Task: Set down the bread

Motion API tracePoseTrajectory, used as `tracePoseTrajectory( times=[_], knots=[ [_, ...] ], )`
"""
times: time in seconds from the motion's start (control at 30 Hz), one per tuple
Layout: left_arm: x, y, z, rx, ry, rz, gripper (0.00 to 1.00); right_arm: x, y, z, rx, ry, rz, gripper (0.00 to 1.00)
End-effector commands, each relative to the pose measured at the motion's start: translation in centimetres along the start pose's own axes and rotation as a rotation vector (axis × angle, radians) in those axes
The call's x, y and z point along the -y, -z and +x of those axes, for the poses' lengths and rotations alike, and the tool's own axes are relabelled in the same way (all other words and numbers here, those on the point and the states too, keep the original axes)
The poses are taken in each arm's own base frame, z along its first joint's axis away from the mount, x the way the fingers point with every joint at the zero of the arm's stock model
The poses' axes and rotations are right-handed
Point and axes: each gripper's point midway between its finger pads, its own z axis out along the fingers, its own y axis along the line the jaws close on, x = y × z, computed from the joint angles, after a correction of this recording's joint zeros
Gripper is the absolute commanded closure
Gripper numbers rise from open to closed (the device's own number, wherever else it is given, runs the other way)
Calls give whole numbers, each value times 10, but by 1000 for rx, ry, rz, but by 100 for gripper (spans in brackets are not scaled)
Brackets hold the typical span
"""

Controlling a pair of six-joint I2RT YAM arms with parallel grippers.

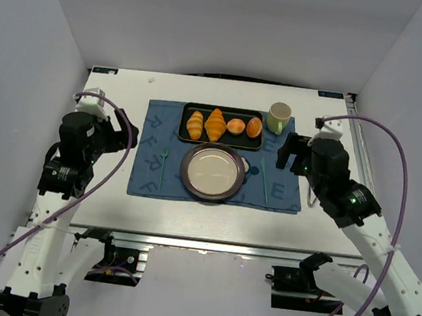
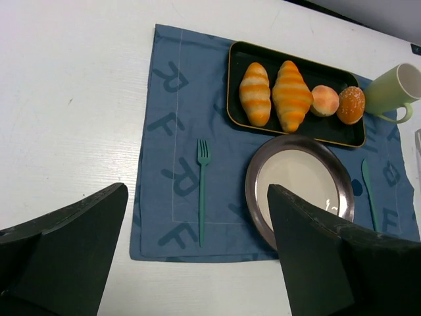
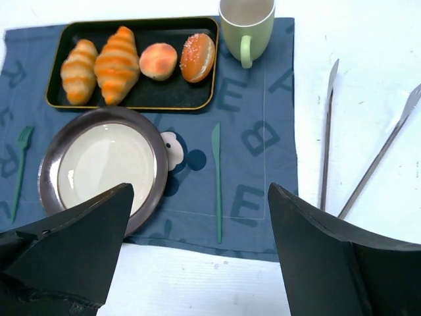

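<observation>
The left gripper (image 2: 197, 197) and right gripper (image 3: 200, 191) hang at either side of the blue mat (image 1: 147, 173), fingers wide apart, holding nothing. Beyond the plate (image 3: 52, 164), the bread (image 3: 158, 60) lies side by side in the black tray (image 3: 171, 99), right of the croissants (image 3: 118, 56).

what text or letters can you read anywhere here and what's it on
"R", "F": blue placemat, left half
"E", "B", "T": same placemat, right half
Sticker at the table far left corner: too small to read
Mug, tray, plate: none
</observation>
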Motion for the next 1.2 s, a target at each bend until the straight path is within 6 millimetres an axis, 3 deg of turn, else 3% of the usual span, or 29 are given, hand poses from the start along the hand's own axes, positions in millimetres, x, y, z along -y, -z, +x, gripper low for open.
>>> tracePoseTrajectory(
  times=[0.0, 0.1, 0.13, 0.2, 0.3, 0.37, 0.43, 0.47, 0.57, 0.73, 0.97, 1.17],
  knots=[
    [9, 15, -15, 56, 4, 36, 2, 1, 3, 11, -7, -32, -19, 11],
    [11, 19, -14, 74, 23, 54, 2, -11, 4, 20, -27, -41, -89, 11],
    [11, 20, -14, 74, 23, 54, 2, -4, -1, 29, -37, -62, -50, 11],
    [10, 20, -9, 55, 20, 52, 2, 30, -9, 34, -15, -63, 137, 11],
    [9, 18, -3, 40, 18, 49, 2, 64, -36, 54, -90, -8, 256, 11],
    [8, 17, 0, 41, 19, 51, 2, 83, -57, 75, -176, -14, 293, 11],
    [6, 15, 4, 34, 19, 47, 2, 103, -73, 81, -195, -80, 301, 11],
    [6, 13, 5, 32, 19, 48, 2, 111, -83, 98, -245, -83, 306, 11],
    [6, 10, 8, 24, 16, 52, 2, 136, -98, 114, -302, -115, 353, 11],
    [5, 4, 12, 11, 9, 49, 2, 154, -116, 130, -360, -132, 362, 11],
    [3, -5, 21, -7, 13, 46, 2, 187, -119, 146, -392, -175, 413, 11],
    [5, -9, 20, -4, 28, 57, 2, 182, -131, 164, -447, -201, 344, 11]
  ],
)
